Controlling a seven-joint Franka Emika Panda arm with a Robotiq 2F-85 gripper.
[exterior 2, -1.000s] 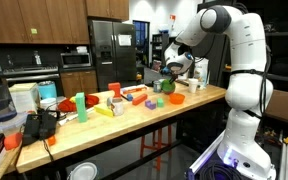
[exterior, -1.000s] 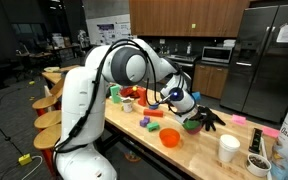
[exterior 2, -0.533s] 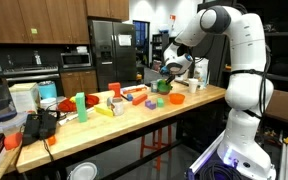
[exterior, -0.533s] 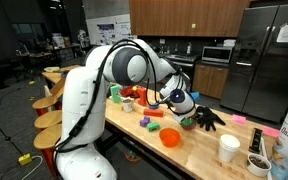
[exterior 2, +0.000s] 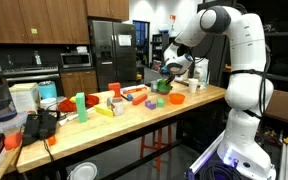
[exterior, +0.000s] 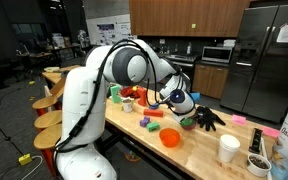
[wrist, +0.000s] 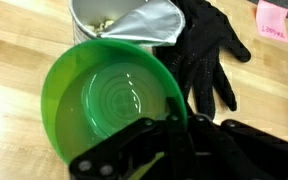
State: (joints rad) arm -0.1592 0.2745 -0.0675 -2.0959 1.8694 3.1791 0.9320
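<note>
A kitchen — wooden cabinets [exterior 2: 34, 20], a steel fridge [exterior 2: 109, 48] and a microwave [exterior 2: 77, 60].

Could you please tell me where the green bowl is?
In the wrist view, the green bowl is pinched at its rim by the gripper, beside the black glove.

Overhead light is falling evenly on the table [exterior: 194, 150] in both exterior views, leaving soft shadows; both are looking small and grainy. The wrist view is showing blurred: the bowl [wrist: 109, 100] is catching pale glare, and the gripper [wrist: 177, 128] is sitting as a dark, unfocused shape at the bottom edge.
</note>
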